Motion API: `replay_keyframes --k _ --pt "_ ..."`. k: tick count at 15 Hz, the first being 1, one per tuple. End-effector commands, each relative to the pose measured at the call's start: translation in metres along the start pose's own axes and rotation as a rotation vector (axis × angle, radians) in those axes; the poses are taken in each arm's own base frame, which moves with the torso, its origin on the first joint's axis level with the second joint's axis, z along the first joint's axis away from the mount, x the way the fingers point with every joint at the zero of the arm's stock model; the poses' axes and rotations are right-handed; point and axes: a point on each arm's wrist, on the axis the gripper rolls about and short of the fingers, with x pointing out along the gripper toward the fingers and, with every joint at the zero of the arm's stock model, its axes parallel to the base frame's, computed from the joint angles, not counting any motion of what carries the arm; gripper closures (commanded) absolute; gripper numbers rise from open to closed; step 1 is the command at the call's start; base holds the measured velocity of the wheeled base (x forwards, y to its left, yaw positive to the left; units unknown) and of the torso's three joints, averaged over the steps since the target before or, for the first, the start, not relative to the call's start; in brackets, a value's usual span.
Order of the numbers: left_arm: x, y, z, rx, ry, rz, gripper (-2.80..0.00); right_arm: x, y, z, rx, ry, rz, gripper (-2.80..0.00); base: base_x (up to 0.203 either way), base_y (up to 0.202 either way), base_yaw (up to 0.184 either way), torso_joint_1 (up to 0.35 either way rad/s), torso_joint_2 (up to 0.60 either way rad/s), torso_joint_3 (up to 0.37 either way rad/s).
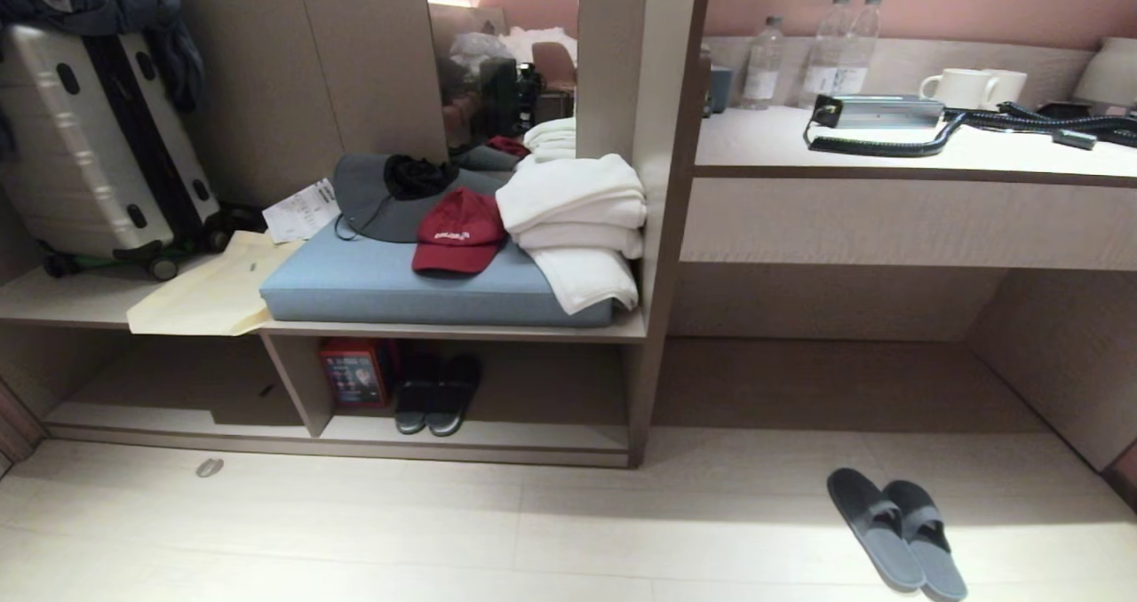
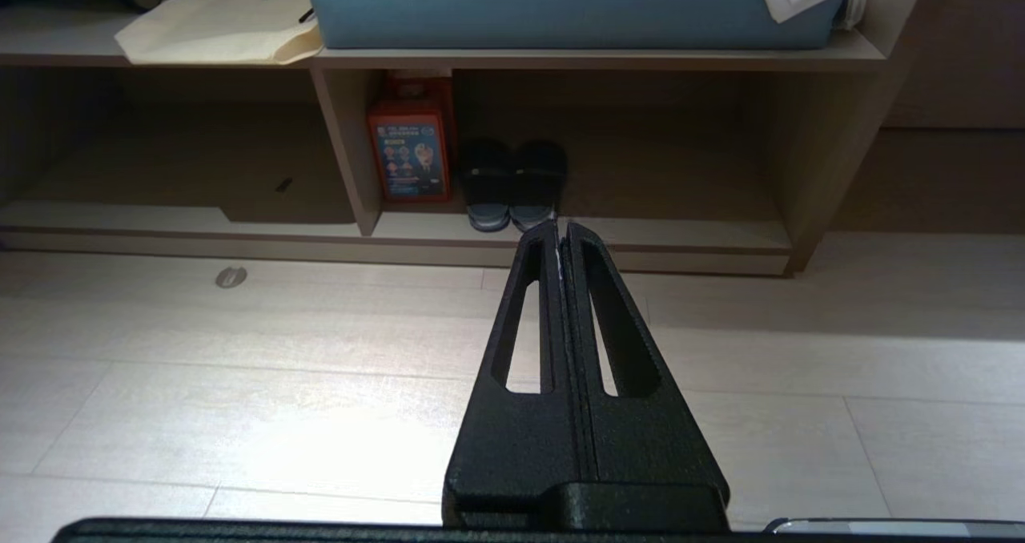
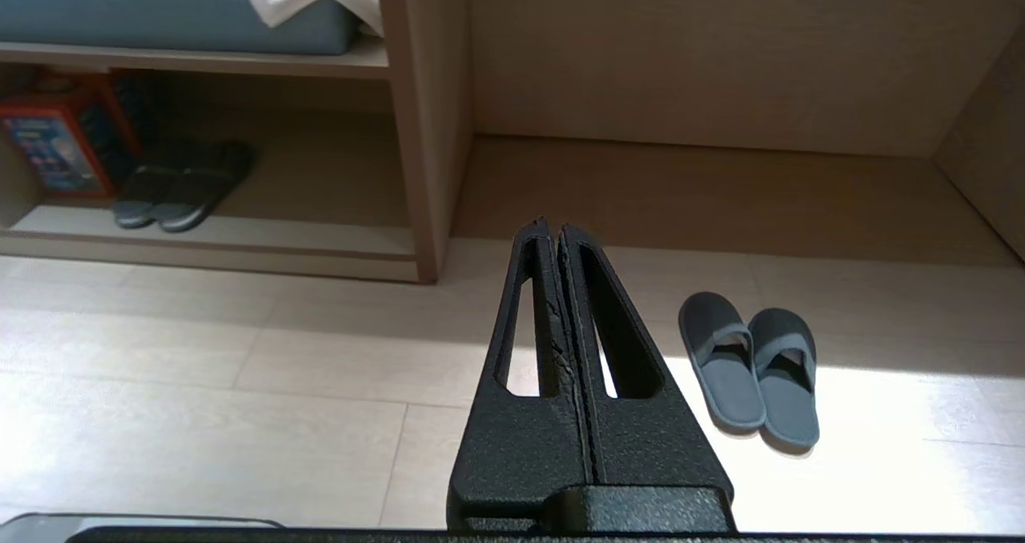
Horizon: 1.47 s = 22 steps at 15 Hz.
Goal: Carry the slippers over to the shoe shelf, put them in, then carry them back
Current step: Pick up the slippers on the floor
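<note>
Head view: the slippers [image 1: 897, 529] lie side by side and touching on the pale floor [image 1: 533, 531] at the lower right of the frame, toes toward the upper left. They are thin, flat, grey-blue slides, each with one wide darker band across the front. The shoe shelf [image 1: 480, 438] sits at lower centre-left, a low cubby of taupe wood-grain board with a lighter base plank. Inside it stand a pair of black slides [image 1: 437, 393] beside a red box [image 1: 355, 373] whose print is too small to read. On the blue cushion [image 1: 400, 287] above it rests a red cap [image 1: 459, 231] with white lettering that cannot be made out, next to folded white towels [image 1: 576, 207]. The worktop [image 1: 915, 154] at upper right carries water bottles [image 1: 822, 51] with unreadable labels.

Left wrist view: the left claw [image 2: 561, 231] is pressed together, empty, above the floor, pointing at the cubby with the black slides.

Right wrist view: the right claw [image 3: 552, 229] is likewise pressed together and holds nothing; the slippers lie at right of centre, apart from it.
</note>
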Motion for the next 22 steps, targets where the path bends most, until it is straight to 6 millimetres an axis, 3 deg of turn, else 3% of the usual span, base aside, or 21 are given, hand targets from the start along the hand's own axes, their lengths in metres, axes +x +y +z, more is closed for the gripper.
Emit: replay_keyframes --k 1,9,22 --pt "0.0002 0.0000 -0.0004 -0.001 0.002 0.001 0.00 0.0000 0.0000 -0.0001 0.000 0.001 0.000 0.00 0.160 0.000 0.001 0.005 0.00 0.002" --pt "0.0001 0.0000 0.0001 -0.001 0.001 0.001 0.00 0.0000 0.0000 -0.0001 0.000 0.001 0.000 0.00 0.008 -0.008 0.002 0.001 0.00 0.001" --pt "0.0002 0.0000 -0.0004 -0.001 0.002 0.001 0.00 0.0000 0.0000 -0.0001 0.000 0.001 0.000 0.00 0.000 -0.192 0.003 0.002 0.00 0.003"
